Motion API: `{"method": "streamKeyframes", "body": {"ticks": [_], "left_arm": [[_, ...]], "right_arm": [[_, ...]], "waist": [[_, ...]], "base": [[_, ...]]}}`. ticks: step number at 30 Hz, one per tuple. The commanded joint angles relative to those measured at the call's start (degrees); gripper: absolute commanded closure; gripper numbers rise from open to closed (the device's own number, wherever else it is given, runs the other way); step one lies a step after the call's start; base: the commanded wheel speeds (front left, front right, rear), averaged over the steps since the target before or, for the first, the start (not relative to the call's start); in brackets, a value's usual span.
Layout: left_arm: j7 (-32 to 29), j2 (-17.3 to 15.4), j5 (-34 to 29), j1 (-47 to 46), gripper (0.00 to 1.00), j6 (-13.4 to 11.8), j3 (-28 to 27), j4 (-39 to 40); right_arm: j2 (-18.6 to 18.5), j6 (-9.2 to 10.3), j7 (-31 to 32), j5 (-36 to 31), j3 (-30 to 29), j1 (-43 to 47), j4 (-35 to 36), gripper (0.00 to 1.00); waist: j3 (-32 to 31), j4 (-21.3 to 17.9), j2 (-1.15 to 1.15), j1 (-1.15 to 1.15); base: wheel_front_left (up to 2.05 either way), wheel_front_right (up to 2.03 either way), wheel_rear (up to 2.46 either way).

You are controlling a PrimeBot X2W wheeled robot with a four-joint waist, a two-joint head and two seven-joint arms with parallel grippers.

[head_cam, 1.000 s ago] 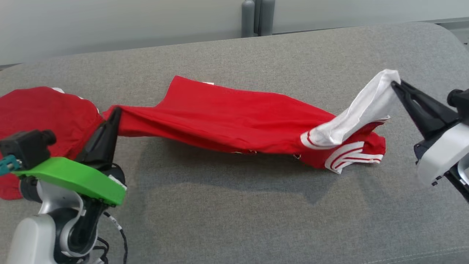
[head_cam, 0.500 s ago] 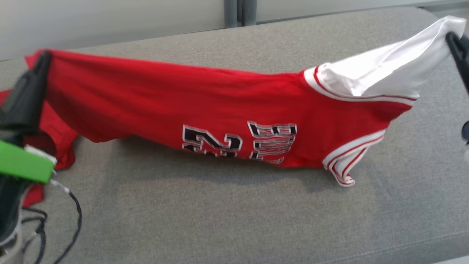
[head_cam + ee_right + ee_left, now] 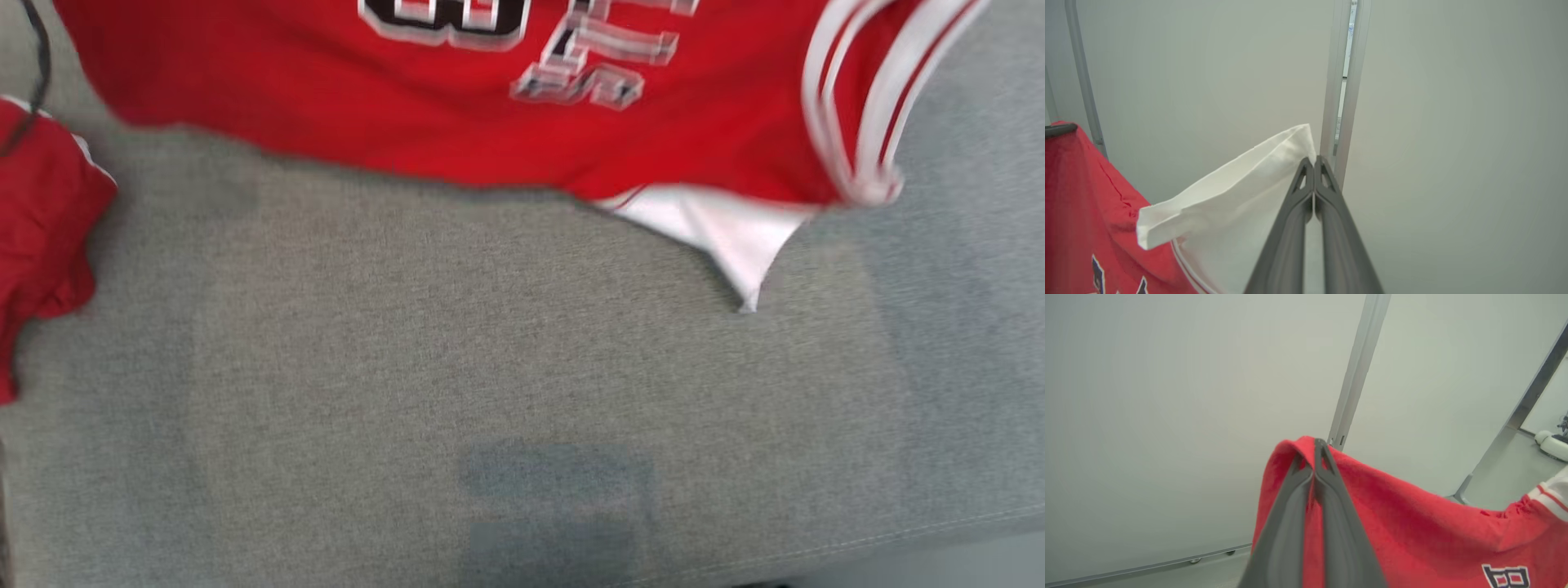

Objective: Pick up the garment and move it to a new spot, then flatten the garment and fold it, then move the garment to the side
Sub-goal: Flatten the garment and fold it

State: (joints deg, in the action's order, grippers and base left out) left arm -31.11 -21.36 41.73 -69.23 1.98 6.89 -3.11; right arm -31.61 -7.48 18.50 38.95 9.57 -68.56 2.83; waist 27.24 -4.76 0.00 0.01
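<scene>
Pinching red fabric, left gripper shows both fingers pressed together on a top corner of the garment. The cloth drapes off to the right of the tips and below them. Right gripper fingers are tight together too, clamping the garment's white part, which bunches just left of the tips. The red body with lettering hangs further left and lower. Head view, blurred: garment's lower edge with a white flap hangs over grey cushion, contact unclear. Another red cloth lies at the cushion's left edge. Beyond both grippers are pale wall panels and a metal post.
</scene>
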Motion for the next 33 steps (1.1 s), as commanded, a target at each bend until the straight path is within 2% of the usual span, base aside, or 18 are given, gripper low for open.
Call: {"method": "streamKeyframes", "body": {"ticks": [1,4,7,11,15,19,24,29,30,33], "left_arm": [[0.3,0.3,-0.9,-1.5,1.0,0.7,0.6,-1.4],[2.8,0.3,-4.0,-11.5,1.0,2.1,2.5,-10.7],[7.7,1.0,-7.9,-20.2,1.0,2.7,4.2,-18.4],[17.0,3.4,-11.8,-30.1,1.0,3.9,6.6,-26.5],[25.3,4.9,-12.8,-36.2,1.0,4.8,7.8,-33.7],[32.3,6.5,-11.6,-36.3,1.0,5.4,9.4,-39.1],[36.2,6.3,-9.6,-28.5,1.0,5.5,16.2,-43.8],[38.7,4.1,-2.2,-18.7,1.0,5.5,22.0,-43.0],[40.1,3.1,1.3,-14.7,1.0,5.6,23.4,-41.7],[42.2,1.7,5.8,-7.9,1.0,5.6,25.9,-38.7]], "right_arm": [[1.0,-0.02,-0.2,-0.6,0.8,-1.7,-1.4,1.0],[6.0,0.0,-2.5,-5.4,1.1,-15.0,-11.9,1.0],[11.7,-0.02,-6.2,-11.4,-1.8,-26.2,-21.8,1.0],[15.3,0.0,-11.7,-21.5,-5.2,-37.8,-31.4,1.0],[19.1,-0.02,-15.5,-24.5,-5.9,-43.5,-38.3,1.0],[20.4,0.01,-19.9,-22.6,-4.1,-41.8,-42.3,1.0],[19.2,-0.01,-24.6,-17.9,0.9,-33.1,-44.4,1.0],[15.9,-0.01,-28.0,-10.6,6.0,-21.5,-40.2,1.0],[13.7,-0.01,-28.8,-7.9,7.9,-16.3,-37.2,1.0],[10.0,-0.01,-30.1,-3.8,9.7,-7.5,-31.4,1.0]], "waist": [[9.5,3.0,0.0,-0.01],[11.9,3.5,0.0,-0.01],[14.9,4.1,0.0,-0.01],[17.8,5.4,0.0,-0.01],[20.6,4.9,0.0,-0.01],[23.6,4.6,0.0,-0.01],[23.6,4.8,0.0,-0.01],[21.7,4.2,0.0,-0.01],[20.7,4.1,0.0,-0.01],[18.3,4.0,0.0,-0.01]], "base": [[0.0,0.0,0.0],[0.0,0.0,0.0],[0.0,0.0,0.0],[0.0,0.0,0.0],[0.0,0.0,0.0],[0.0,0.0,0.0],[0.0,0.0,0.0],[0.0,0.0,0.0],[0.0,0.0,0.0],[0.0,0.0,0.0]]}}
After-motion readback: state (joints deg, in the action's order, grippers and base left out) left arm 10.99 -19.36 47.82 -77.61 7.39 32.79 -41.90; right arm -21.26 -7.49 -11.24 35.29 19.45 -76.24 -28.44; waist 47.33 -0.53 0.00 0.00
